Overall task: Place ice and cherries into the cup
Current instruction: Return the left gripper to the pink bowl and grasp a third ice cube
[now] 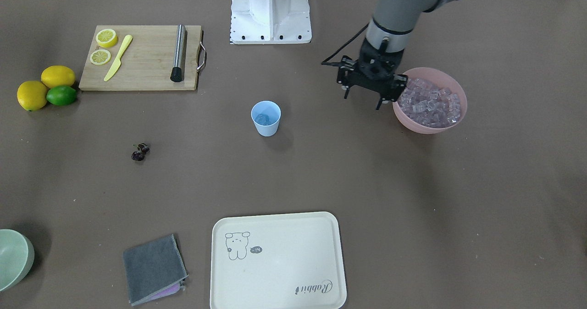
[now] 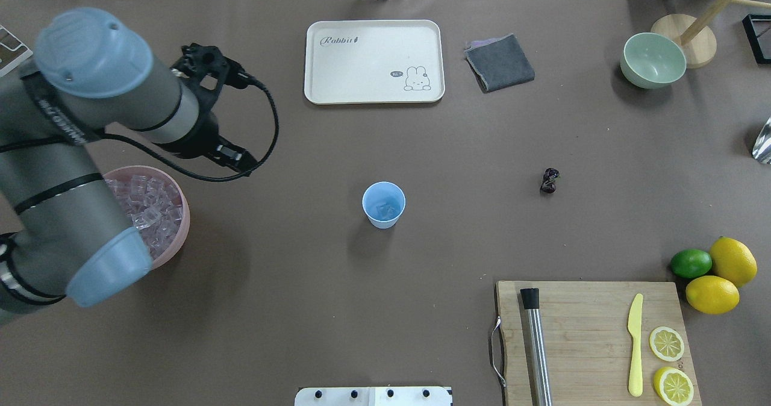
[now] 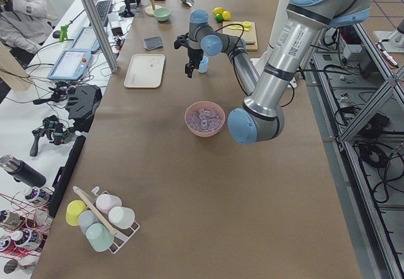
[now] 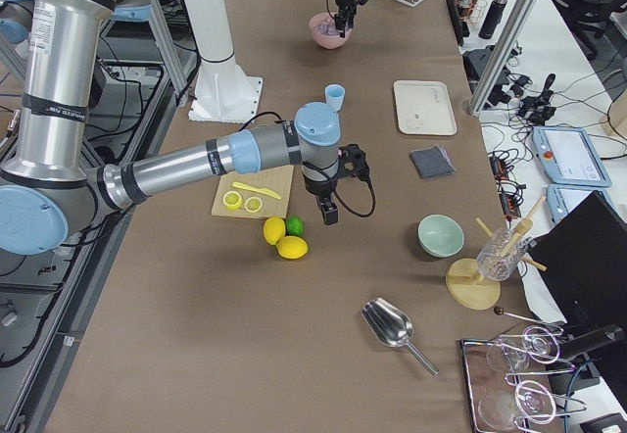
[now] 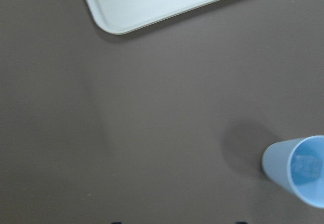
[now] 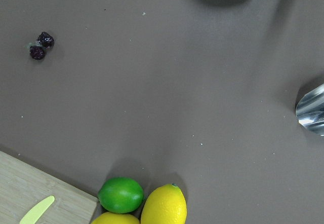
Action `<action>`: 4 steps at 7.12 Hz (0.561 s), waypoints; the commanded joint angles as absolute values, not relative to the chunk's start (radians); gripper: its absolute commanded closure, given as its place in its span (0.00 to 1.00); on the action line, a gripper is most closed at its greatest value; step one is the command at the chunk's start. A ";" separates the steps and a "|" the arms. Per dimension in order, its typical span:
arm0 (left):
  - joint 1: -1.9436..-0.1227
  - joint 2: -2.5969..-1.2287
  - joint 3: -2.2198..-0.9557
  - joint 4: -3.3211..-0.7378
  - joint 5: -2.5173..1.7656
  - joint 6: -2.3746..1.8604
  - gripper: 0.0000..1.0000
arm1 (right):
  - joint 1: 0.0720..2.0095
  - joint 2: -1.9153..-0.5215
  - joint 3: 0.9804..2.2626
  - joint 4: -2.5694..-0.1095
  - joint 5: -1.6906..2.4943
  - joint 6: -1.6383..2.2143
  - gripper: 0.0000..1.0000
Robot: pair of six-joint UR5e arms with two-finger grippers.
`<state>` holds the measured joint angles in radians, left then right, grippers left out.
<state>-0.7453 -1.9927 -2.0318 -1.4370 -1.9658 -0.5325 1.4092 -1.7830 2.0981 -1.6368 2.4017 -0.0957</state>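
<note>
I read "Rabbit" on the tray (image 1: 284, 277); left jaws spread apart, cup (image 1: 266, 129) at nine o'clock front-on; right jaws: wide open.

The left gripper (image 1: 363, 99) is pointed straight down, its jaws spread wide with nothing held between them. The right gripper (image 4: 330, 210) is pointed down too; its jaws are wide open.

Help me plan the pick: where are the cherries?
In the overhead view the cherries lie on bare table on the robot's right side, right of the cup and beyond the cutting board.
</note>
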 commanded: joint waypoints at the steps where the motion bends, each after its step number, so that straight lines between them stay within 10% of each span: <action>1: -0.787 -1.777 -2.102 -1.541 -1.968 -0.359 0.19 | 1.394 -1.778 2.102 -1.637 2.404 -0.092 0.00; 4: -0.756 -1.649 -2.002 -1.807 -1.961 -0.382 0.19 | 1.394 -1.769 2.102 -1.637 2.399 -0.091 0.00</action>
<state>-0.7763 -1.6725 -2.0357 -1.7492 -1.9664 -0.3692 1.3950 -1.7698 2.1014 -1.6368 2.4000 -0.0908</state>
